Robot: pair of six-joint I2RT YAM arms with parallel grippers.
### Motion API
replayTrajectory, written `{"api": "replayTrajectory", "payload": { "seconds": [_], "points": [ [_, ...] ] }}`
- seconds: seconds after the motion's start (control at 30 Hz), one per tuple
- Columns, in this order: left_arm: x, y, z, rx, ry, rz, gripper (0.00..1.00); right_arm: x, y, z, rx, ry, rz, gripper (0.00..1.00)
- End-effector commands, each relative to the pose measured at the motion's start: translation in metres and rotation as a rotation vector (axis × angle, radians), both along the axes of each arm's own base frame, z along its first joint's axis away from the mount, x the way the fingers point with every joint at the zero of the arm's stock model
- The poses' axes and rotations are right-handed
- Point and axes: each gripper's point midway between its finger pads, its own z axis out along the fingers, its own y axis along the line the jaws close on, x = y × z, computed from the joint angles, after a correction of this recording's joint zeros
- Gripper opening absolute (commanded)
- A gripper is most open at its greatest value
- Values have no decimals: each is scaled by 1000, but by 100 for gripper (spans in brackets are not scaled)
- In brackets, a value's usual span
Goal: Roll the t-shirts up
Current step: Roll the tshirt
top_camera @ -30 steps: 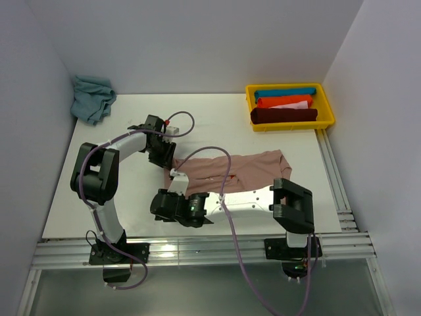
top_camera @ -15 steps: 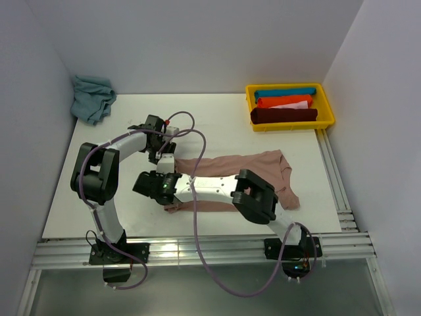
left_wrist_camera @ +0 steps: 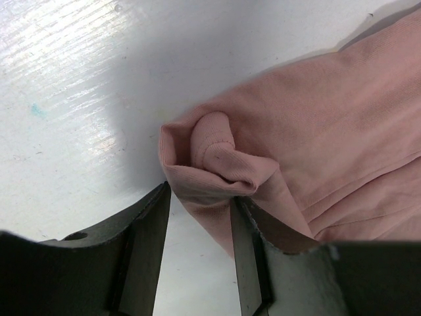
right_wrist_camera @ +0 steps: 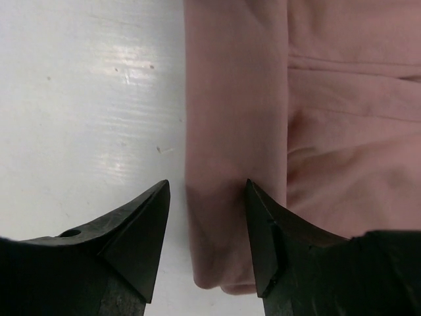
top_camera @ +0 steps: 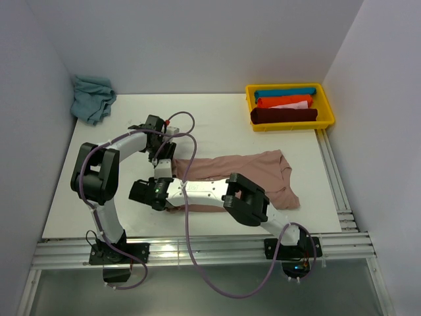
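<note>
Left gripper [left_wrist_camera: 199, 191] sits at the 10 o'clock corner of the pink t-shirt [top_camera: 243, 168], jaws partly closed and not clamped around a bunched fold of the hem; both fingers [left_wrist_camera: 148, 230] touch the cloth, and a small rolled lump of fabric lies just beyond the tips. Right gripper [right_wrist_camera: 207, 187] is at the shirt's 8 o'clock corner, its arm reaching across the garment toward 9 o'clock. Its jaws stand apart, straddling a folded strip along the shirt's edge: one finger over bare table, the other over cloth, nothing clamped. The pink t-shirt lies flat and folded lengthwise near the middle of the white table [top_camera: 217, 118], long axis running 9 to 3 o'clock, sleeve end toward 3. At 1 o'clock a yellow bin [top_camera: 293, 126] holds four rolled shirts: teal [top_camera: 284, 93], orange [top_camera: 284, 102], light pink and dark red [top_camera: 284, 116]. At 11 o'clock a blue-green garment [top_camera: 92, 97] lies crumpled in the table's corner.
</note>
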Motion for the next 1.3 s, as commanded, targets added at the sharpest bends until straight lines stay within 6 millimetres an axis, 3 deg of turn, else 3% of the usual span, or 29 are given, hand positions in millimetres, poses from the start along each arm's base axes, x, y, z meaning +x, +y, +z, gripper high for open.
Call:
{"api": "replayTrajectory", "payload": {
  "seconds": [0.0, 0.33, 0.5, 0.7, 0.77, 0.83, 0.9, 0.93, 0.97, 1.0, 1.03, 1.07, 1.13, 1.17, 1.23, 1.27],
  "points": [
    [7, 3, 8, 25, -29, 2, 47, -2, -3, 14, -27, -60, -17, 58],
    [6, 4, 7, 32, -27, 1, 47, -17, -3, -3, -94, -4, -2, 60],
    [8, 4, 9, 32, -34, 1, 48, -27, -16, -18, -134, 47, -21, 59],
    [10, 3, 12, 23, -41, 6, 50, -41, -13, -33, -99, 95, -3, 44],
    [11, 2, 15, 17, -50, 13, 52, -45, -16, -37, -89, 115, -1, 29],
    [16, 1, 21, 8, -72, 21, 54, -47, -10, -40, -43, 122, 1, 24],
    [20, 0, 28, -6, -90, 32, 58, -50, -16, -42, -10, 139, 3, 20],
    [22, -4, 34, -32, -99, 27, 60, -47, 0, -27, 93, 126, 15, 19],
    [23, -6, 39, -48, -105, 30, 61, -50, -13, -38, 88, 138, 17, 17],
    [28, -6, 45, -63, -117, 38, 62, -48, 2, -32, 183, 132, 29, 16],
    [28, -10, 51, -98, -119, 29, 63, -44, 4, -17, 244, 125, 30, 15],
    [30, -8, 54, -116, -117, 34, 64, -46, -7, -27, 244, 136, 29, 14],
    [32, -12, 67, -178, -126, 24, 66, -40, 3, -8, 377, 130, 34, 13],
    [32, -13, 72, -208, -122, 22, 66, -41, -7, -18, 376, 139, 31, 13],
    [34, -6, 79, -255, -118, 38, 68, -38, 2, 0, 498, 136, 33, 12],
    [32, -8, 81, -293, -102, 30, 68, -38, -9, -11, 498, 147, 21, 12]
  ]
}}
